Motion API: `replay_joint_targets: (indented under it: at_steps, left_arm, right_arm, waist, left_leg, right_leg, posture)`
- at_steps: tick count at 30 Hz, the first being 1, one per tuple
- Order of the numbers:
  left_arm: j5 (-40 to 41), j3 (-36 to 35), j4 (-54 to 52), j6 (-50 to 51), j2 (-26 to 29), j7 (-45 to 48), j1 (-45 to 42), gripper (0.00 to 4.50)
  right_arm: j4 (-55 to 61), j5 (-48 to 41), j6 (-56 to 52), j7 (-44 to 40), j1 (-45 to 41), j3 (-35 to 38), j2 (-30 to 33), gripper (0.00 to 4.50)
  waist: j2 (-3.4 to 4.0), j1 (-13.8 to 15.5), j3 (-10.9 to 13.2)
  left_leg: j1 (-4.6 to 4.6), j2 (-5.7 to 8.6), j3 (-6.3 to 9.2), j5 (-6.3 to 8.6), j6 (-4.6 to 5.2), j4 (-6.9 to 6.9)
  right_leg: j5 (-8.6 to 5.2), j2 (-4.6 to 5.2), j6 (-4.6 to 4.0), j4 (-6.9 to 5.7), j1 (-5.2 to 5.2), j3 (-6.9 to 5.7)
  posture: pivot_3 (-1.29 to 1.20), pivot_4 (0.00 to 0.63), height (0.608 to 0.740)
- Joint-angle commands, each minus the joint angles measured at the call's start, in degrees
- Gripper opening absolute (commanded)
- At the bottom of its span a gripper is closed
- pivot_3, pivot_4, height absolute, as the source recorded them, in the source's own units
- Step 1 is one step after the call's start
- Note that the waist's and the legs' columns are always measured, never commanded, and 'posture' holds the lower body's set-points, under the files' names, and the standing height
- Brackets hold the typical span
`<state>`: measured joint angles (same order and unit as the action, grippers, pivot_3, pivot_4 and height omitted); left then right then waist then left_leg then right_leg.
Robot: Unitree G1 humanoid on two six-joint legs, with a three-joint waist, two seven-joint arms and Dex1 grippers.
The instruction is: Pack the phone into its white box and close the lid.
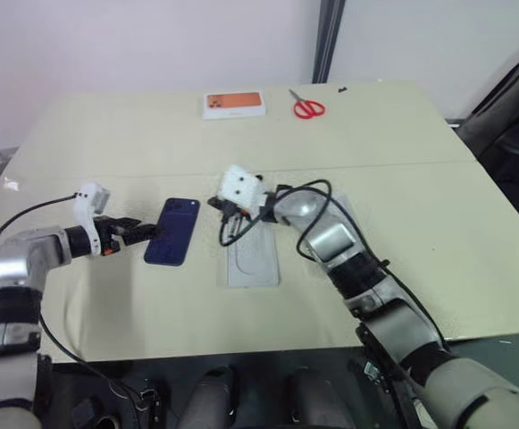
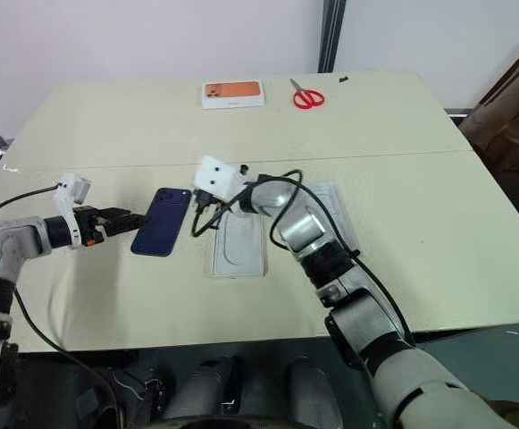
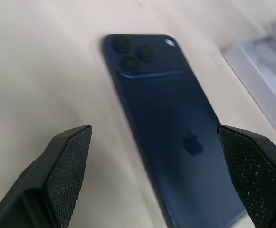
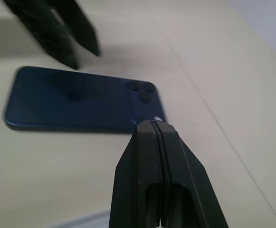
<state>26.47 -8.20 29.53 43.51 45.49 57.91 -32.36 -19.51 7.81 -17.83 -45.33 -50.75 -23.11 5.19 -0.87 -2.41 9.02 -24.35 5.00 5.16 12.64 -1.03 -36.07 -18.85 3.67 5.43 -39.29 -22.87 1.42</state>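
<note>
Phone (image 1: 173,231) lies back-up on the table (image 1: 438,232), just at nine o'clock of the white box (image 1: 252,264), not yet packed. Our left gripper (image 1: 143,232) stands spread wide at its nine-o'clock edge; our right gripper (image 4: 155,124) is pressed together, empty, near its camera corner. We judge the flat phone may skid from the closing fingers, or the right tip may nudge it askew.

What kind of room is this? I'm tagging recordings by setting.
Probably an office or lab workspace, not a home: two plain beige tables pushed together against a bare white wall, with red scissors and a white-and-orange phone box at the far edge.
</note>
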Motion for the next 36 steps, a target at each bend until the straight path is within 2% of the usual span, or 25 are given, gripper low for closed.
replay_joint_targets:
  at_steps: [1,5,10,23,29,36]
  left_arm:
    - [-0.6,1.4,4.6,2.0,0.1,3.6,-3.3,4.44]
    - [0.3,3.0,6.1,6.4,-1.7,7.6,-4.6,4.44]
    - [-3.6,7.1,6.9,4.8,-3.2,9.1,-2.8,4.44]
    - [-5.5,10.8,6.0,6.6,-7.9,12.7,-0.4,4.44]
    - [-4.8,11.8,4.2,11.1,-10.2,12.9,-1.0,4.44]
    - [-3.9,10.0,3.6,14.2,-11.5,12.4,-2.4,4.44]
  right_arm:
    - [-1.6,2.1,-4.4,-1.0,-1.7,-3.9,-1.8,0.03]
    - [-3.4,3.8,-9.4,-1.2,-1.6,-7.6,-4.5,0.03]
    - [-6.9,5.3,-13.6,0.8,-2.5,-8.7,-6.6,0.03]
    - [-8.1,6.5,-12.9,1.0,-2.7,-9.1,-5.5,0.03]
    - [-7.8,6.6,-12.5,0.7,-2.4,-9.3,-5.1,0.03]
    - [-7.6,7.2,-11.7,0.1,-1.8,-9.7,-4.2,0.03]
  waist:
    - [0.0,-0.1,0.0]
    - [0.0,-0.1,0.0]
    - [0.03,-0.1,0.0]
    - [0.34,0.5,-0.4]
    - [0.5,1.2,-0.6]
    - [0.49,1.7,-0.7]
  left_leg:
    - [0.0,0.0,0.0,0.0,0.0,-0.01]
    - [-0.03,0.01,0.01,-0.01,0.0,-0.03]
    - [-0.03,0.02,0.01,-0.01,-0.01,-0.02]
    - [0.26,0.11,0.04,0.02,0.03,-0.04]
    - [0.41,0.15,0.03,0.09,0.15,-0.04]
    - [0.55,0.19,0.03,0.18,0.3,-0.05]
  right_leg:
    - [0.0,0.0,0.0,-0.01,0.0,0.0]
    - [0.0,0.0,0.0,-0.04,-0.04,0.0]
    - [0.0,0.02,0.0,-0.07,-0.06,0.01]
    - [0.0,0.11,0.01,-0.06,0.26,0.01]
    - [0.0,0.13,0.01,-0.06,0.41,0.02]
    - [0.0,0.15,0.01,-0.04,0.57,0.03]
  posture:
    - [0.0,0.15,0.734]
    - [0.0,0.15,0.734]
    - [0.0,0.15,0.734]
    - [0.0,0.15,0.734]
    - [0.0,0.15,0.734]
    - [0.0,0.15,0.734]
